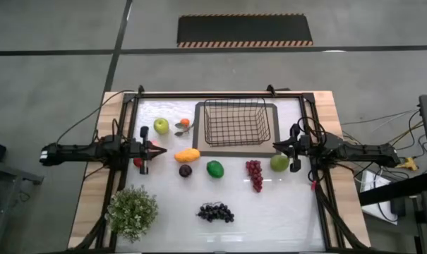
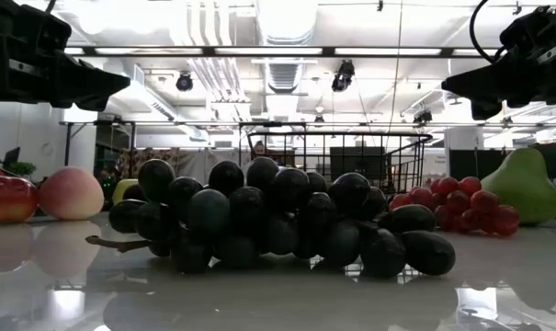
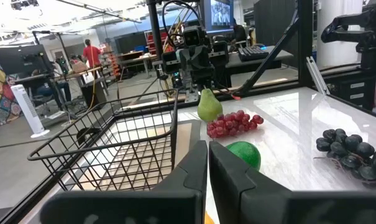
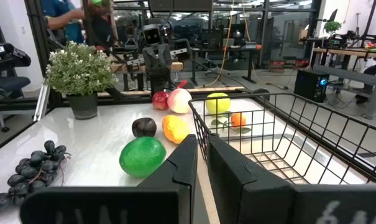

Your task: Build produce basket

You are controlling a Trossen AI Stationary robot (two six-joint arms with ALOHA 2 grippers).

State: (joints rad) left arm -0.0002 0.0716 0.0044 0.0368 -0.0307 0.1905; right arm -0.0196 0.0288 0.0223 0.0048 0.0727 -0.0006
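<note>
Flanking the basket (image 1: pixel 236 123), both closed fingers, produce (image 1: pixel 214 168) between

black basket (image 1: pixel 236 121), red grapes (image 1: pixel 255 173)

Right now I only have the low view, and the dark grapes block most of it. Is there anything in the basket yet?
Observer: No. In the high view the basket is empty; every fruit lies outside it.
Operator: Where are the grippers?
Observer: The left gripper is shut on the basket's left, next to the peach. The right gripper is shut on its right, by the pear.
Operator: What's hidden behind the grapes?
Observer: A green fruit, a plum and a mango lie between the dark grapes and the basket.
</note>
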